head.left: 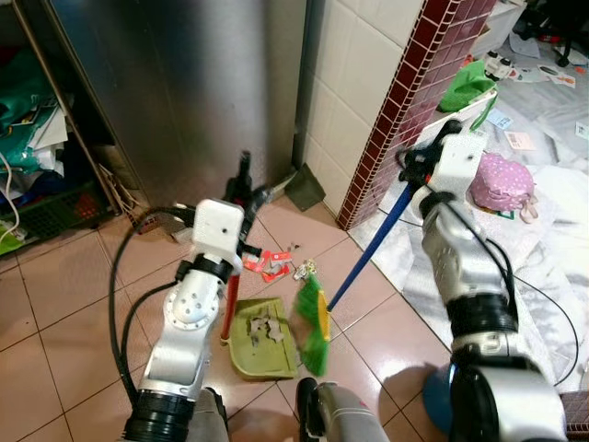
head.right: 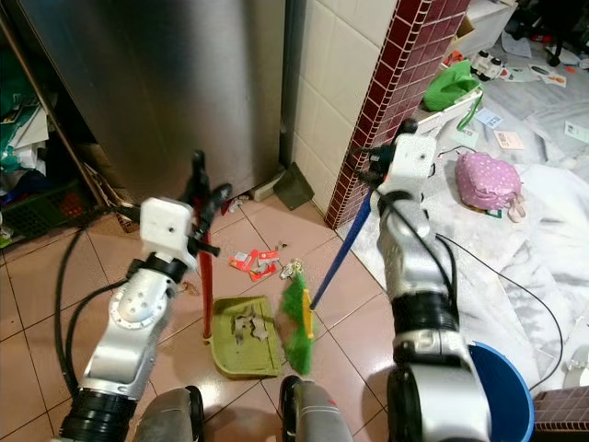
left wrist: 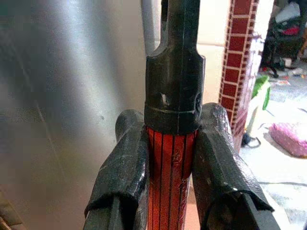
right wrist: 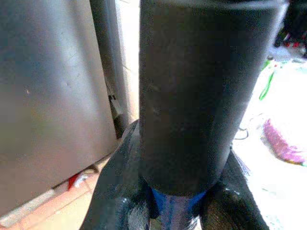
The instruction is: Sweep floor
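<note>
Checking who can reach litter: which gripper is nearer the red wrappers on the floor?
Left. The left gripper grips the dustpan handle just above the red wrappers; the right gripper holds the broom high by the brick wall.

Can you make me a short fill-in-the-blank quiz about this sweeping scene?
1. The left gripper is shut on the dustpan's ____ handle.
2. The right gripper holds the broom by its ____ handle.
3. The green dustpan rests on the ____.
4. The broom's bristles are ____.

Missing words: red; blue; floor; green
</note>
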